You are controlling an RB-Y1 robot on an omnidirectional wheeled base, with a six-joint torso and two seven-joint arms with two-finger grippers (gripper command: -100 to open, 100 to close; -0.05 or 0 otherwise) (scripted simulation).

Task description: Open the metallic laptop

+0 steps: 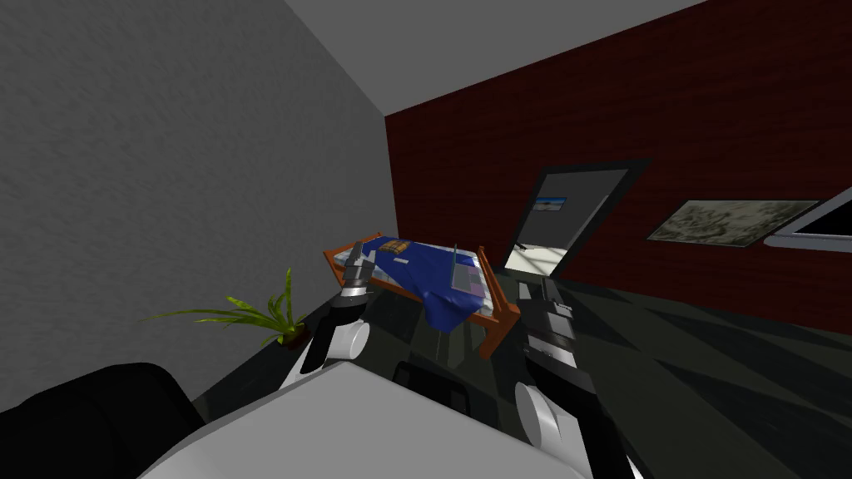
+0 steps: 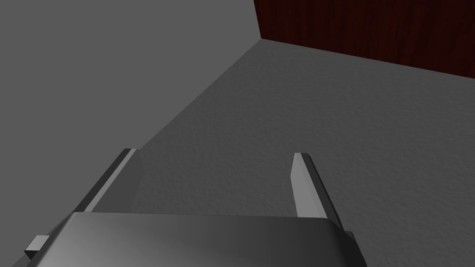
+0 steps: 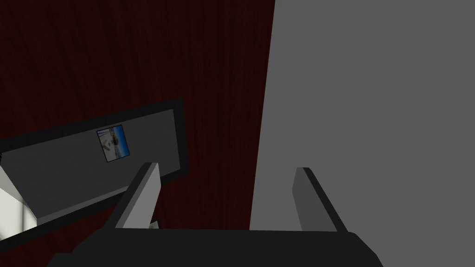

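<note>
A small grey laptop lies on the blue blanket of a wood-framed bed, towards the bed's near right end. Its lid stands raised. My left gripper hangs in front of the bed's left end, well short of the laptop. In its wrist view the left gripper is open and faces a grey wall. My right gripper is raised to the right of the bed, apart from it. In its wrist view the right gripper is open with nothing between its fingers.
A brown flat object lies on the bed's far left. A potted plant stands by the grey wall on the left. A black seat is at the lower left. An open doorway breaks the dark red wall beyond the bed.
</note>
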